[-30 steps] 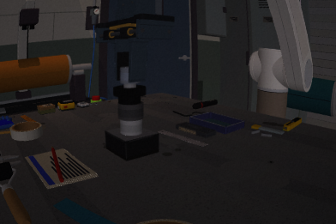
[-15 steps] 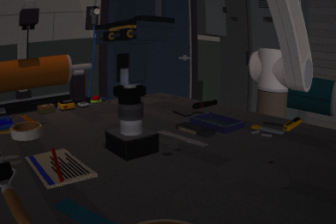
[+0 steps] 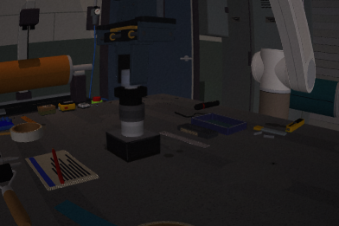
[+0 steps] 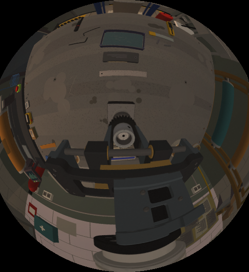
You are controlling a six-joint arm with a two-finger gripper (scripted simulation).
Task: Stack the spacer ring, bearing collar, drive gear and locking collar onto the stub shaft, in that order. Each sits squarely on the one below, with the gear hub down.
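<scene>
The locking collar (image 4: pixel 123 137) is a pale ring seen end-on, and the fingers of my gripper (image 4: pixel 123 138) are closed on its two sides. It sits directly over the stack. Below it the toothed drive gear (image 4: pixel 122 120) shows its rim. From the side, the stack stands on a black base block (image 3: pixel 132 144): a white spacer ring (image 3: pixel 132 128) at the bottom, a grey bearing collar (image 3: pixel 131 112) above it, and the black drive gear (image 3: pixel 130 95) on top. A white piece (image 3: pixel 125 77) rises above the gear. I cannot tell whether the collar touches the gear.
A tall blue door (image 3: pixel 145 36) stands behind the stack. A blue tray (image 3: pixel 219 123), a dark pad and a steel ruler (image 3: pixel 185 139) lie to the right. A tape roll (image 3: pixel 26 131) and a striped card with a red pen (image 3: pixel 59 168) lie to the left.
</scene>
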